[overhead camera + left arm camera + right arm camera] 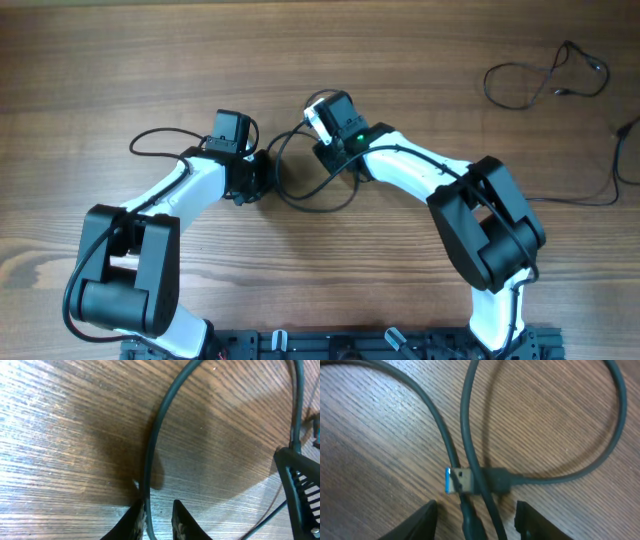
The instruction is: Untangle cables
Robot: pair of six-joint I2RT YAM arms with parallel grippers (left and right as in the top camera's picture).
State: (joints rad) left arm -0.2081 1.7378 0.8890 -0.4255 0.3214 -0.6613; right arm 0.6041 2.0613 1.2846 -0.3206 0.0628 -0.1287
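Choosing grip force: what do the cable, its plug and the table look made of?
Cable: matte dark rubbery or plastic jacket, bending in smooth loops. Plug: probably a dull metal shell with a blue plastic insert and black moulded collar. Table: wood or wood-look laminate; grain lines, slight sheen.

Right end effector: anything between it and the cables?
Nothing visible. The right end effector is open, and two strands of the cables run between its fingers, crossing by the blue-tipped plug on the wooden table.
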